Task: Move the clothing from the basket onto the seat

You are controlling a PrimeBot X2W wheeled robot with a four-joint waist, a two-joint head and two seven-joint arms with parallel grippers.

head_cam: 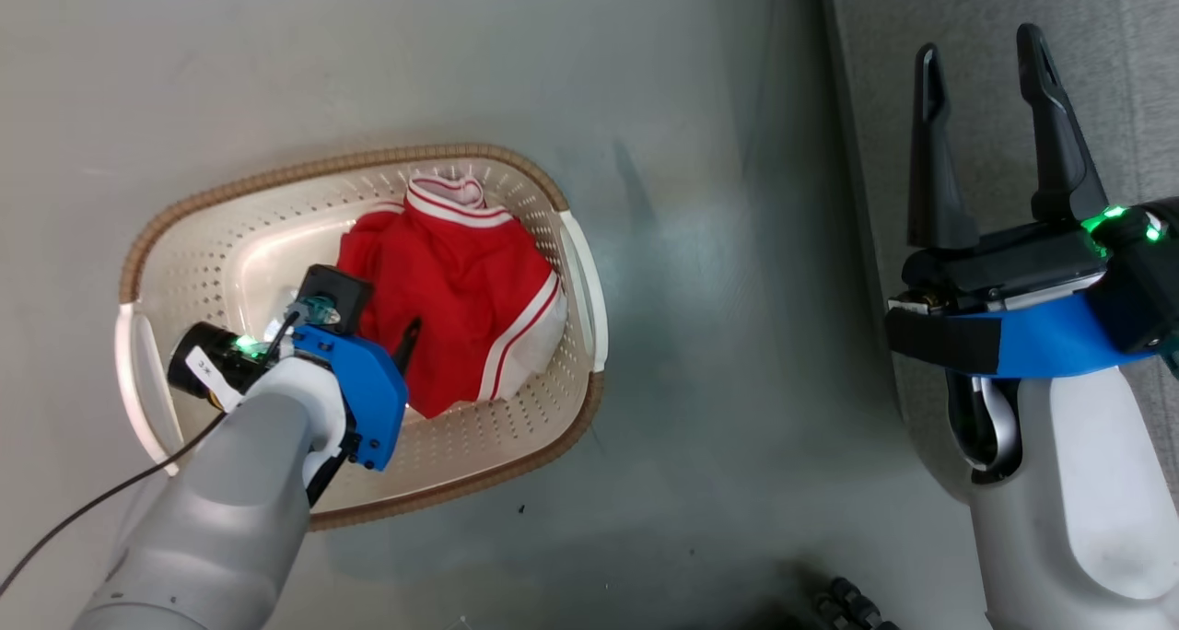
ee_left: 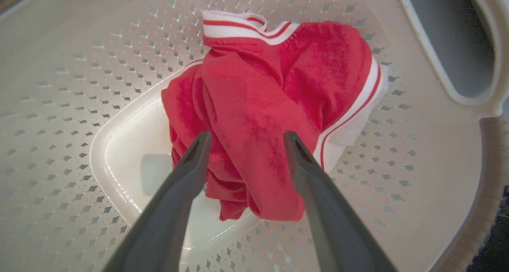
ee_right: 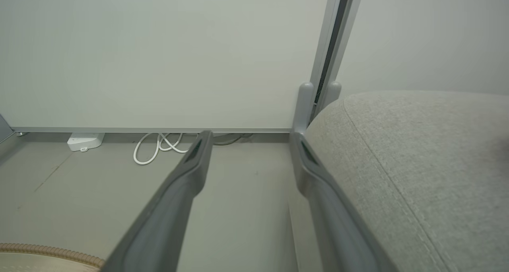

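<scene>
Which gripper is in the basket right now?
The left gripper: it is inside the basket, open fingers either side of a fold of the clothing. The right gripper is open by the seat, outside the basket.

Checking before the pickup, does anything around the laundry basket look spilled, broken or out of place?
Nothing stands out. The red clothing lies bunched inside the basket, none over the rim, and the basket sits upright and looks intact. The left gripper is open around a fold.
</scene>
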